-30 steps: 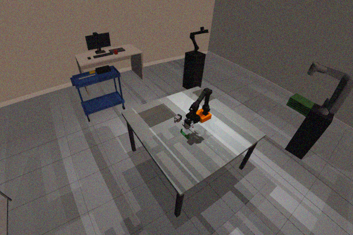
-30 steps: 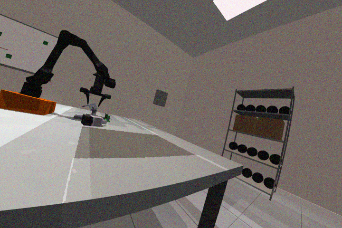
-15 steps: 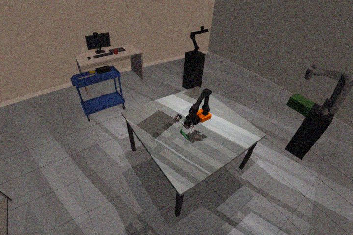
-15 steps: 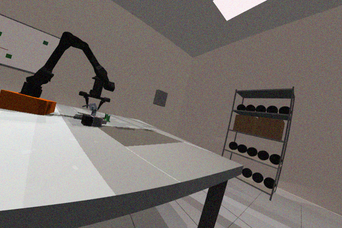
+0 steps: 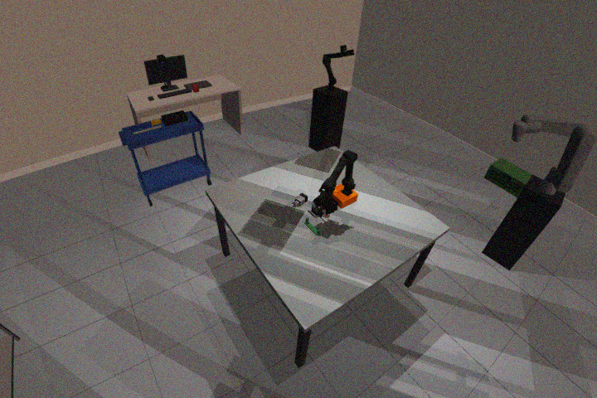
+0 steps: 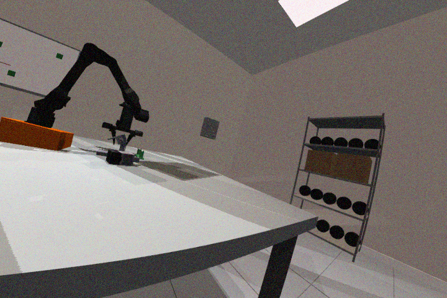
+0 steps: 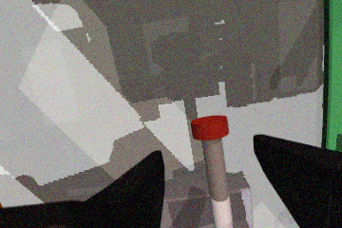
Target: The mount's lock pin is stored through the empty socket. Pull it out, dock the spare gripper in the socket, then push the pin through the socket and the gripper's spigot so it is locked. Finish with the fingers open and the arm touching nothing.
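The claw (image 7: 208,163) stood open and closing around the red-capped lock pin (image 7: 214,157), which stood upright in the socket (image 7: 204,201) on the worktop (image 6: 132,210); an off-centre squeeze risked tilting and jamming it

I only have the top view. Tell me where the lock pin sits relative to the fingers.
Observer: In the wrist view, the red-capped lock pin stands upright between the open gripper's fingers, with a gap on each side.
Operator: Confirm whether it is out of the socket.
Observer: It looks not: the wrist view shows its shaft running down at the grey mount block.
Operator: Report fingertip clearance.
Observer: In the exterior view, the fingers point down and hang above the table, not touching it.
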### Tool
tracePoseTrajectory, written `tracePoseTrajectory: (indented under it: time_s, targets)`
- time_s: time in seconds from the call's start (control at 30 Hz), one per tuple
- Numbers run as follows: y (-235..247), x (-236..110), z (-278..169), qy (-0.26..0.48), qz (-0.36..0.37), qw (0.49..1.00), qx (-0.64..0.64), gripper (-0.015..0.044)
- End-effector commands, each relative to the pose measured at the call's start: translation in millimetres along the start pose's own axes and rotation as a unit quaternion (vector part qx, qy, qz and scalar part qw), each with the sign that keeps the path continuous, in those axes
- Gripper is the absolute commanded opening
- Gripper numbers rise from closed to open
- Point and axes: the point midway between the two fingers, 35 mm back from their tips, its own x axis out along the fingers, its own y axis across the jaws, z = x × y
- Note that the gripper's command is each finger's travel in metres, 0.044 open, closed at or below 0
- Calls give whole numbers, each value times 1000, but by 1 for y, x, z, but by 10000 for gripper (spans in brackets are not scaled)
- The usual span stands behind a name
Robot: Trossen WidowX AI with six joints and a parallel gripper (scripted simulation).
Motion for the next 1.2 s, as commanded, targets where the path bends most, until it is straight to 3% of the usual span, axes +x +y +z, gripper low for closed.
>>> tracePoseTrajectory:
  time_s: [0.0, 0.23, 1.17]
  targets:
    - [0, 1, 1, -3, 0, 1000, 3, 169]
    - [0, 1, 1, -3, 0, 1000, 3, 5]
    - [-1, -9, 12, -68, 1, 998, 3, 0]
